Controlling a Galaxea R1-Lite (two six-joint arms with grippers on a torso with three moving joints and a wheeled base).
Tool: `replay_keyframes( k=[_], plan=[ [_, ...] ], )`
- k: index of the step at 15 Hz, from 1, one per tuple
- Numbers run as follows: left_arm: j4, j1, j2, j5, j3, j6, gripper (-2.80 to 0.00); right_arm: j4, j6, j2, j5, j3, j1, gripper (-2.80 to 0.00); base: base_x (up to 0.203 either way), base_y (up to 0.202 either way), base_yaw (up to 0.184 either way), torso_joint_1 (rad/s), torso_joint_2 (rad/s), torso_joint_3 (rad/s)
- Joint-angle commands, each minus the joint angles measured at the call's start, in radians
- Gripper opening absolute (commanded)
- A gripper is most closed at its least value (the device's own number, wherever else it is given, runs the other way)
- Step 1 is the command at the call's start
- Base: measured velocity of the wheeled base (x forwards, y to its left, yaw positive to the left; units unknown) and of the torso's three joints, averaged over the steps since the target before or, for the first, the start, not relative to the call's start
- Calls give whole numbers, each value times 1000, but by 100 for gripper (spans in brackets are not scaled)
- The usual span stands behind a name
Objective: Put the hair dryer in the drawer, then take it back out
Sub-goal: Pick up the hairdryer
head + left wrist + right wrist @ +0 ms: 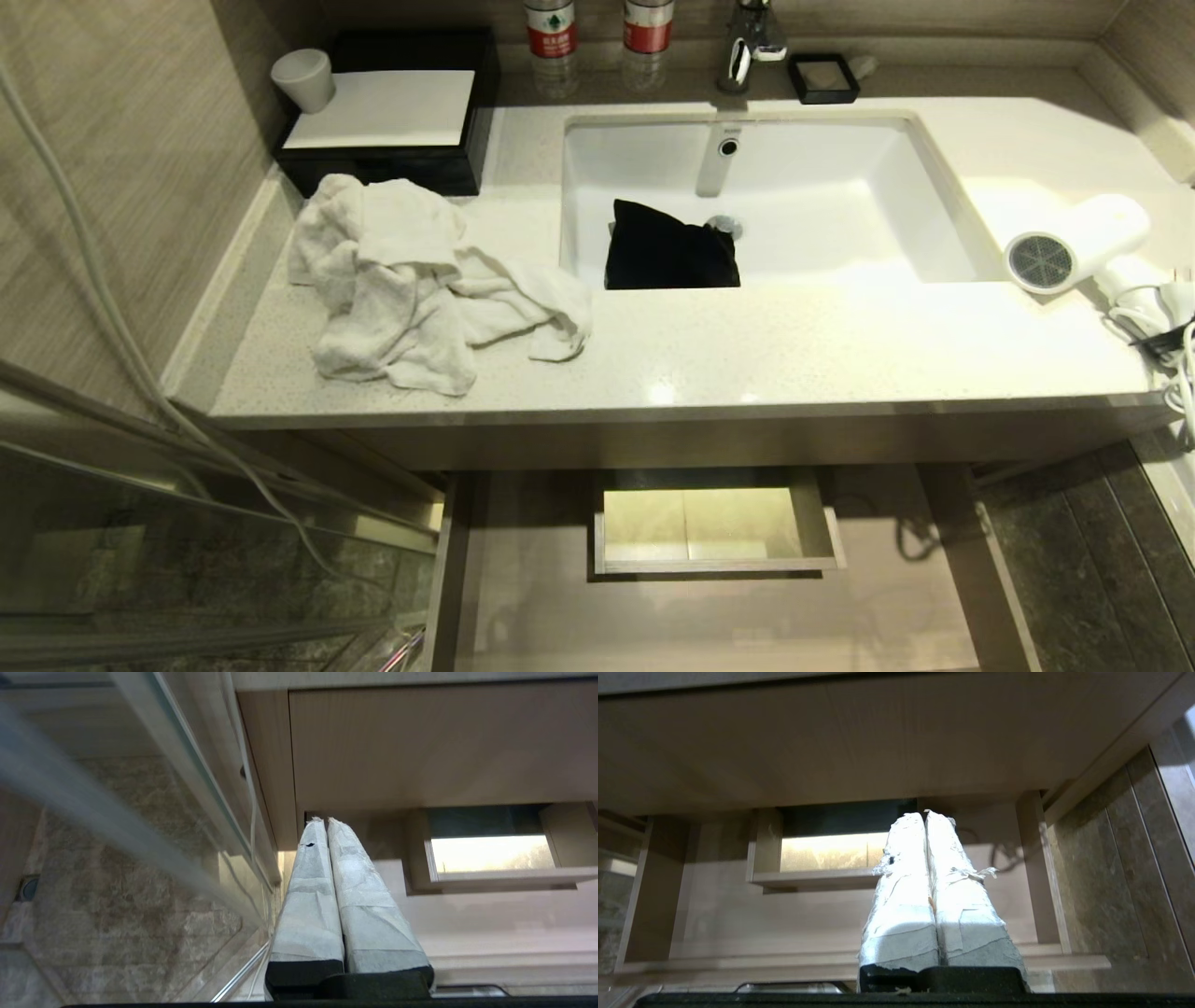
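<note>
Dryer (1074,247) lies on the counter (747,345) at 3 o'clock, cord (1162,322) over the edge. Drawer (523,579) open at 6 o'clock. Left gripper (322,820) and right gripper (923,814) closed, empty, low. Risk: cord snags on lift.

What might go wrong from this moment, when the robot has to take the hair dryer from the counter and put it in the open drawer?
1. The hair dryer lies at the far right end of the counter, near the edge; a poor grasp may push it off.
2. Its cord hangs over that edge and could snag or drag while it is carried.
3. The drawer has a boxed cutout in its middle, so the dryer may land on it and not lie flat.
</note>
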Motion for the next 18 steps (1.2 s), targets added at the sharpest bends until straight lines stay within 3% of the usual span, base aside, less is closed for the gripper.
replay_keyframes(
  k=[1,15,18],
  plan=[
    [0,0,0,0,0,-1,-280,0,0,0,-1,0,0,-280,0,0,0,321,-147,174],
    [0,0,0,0,0,1,-280,0,0,-2,-1,0,0,-280,0,0,0,375,-271,99],
    [0,0,0,0,1,0,-280,0,0,0,0,0,0,-280,0,0,0,161,-151,11]
  ],
)
